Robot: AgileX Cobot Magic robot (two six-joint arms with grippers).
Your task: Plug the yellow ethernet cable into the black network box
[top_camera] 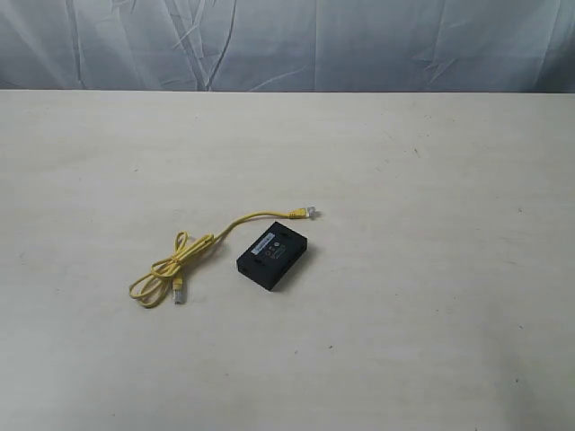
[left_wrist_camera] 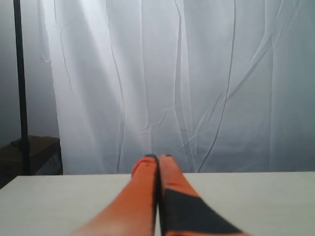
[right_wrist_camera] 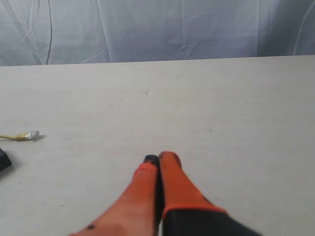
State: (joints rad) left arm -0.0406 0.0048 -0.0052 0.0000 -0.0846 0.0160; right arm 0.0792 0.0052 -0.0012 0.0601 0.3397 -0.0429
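Observation:
The black network box (top_camera: 274,257) lies flat on the table near the middle, its white label facing up. The yellow ethernet cable (top_camera: 184,260) sits to its left in a loose coil. One clear plug (top_camera: 308,213) rests just behind the box and the other (top_camera: 180,293) lies by the coil. In the right wrist view that far plug (right_wrist_camera: 30,135) and a corner of the box (right_wrist_camera: 3,160) show at the edge. My right gripper (right_wrist_camera: 158,159) is shut and empty, well apart from them. My left gripper (left_wrist_camera: 157,158) is shut, empty, pointing at the curtain. Neither gripper appears in the exterior view.
The pale table (top_camera: 431,296) stretches wide on all sides of the box and cable. A wrinkled white curtain (top_camera: 287,45) hangs behind its far edge. A dark pole (left_wrist_camera: 19,88) and a dark stand (left_wrist_camera: 34,152) are off the table's side in the left wrist view.

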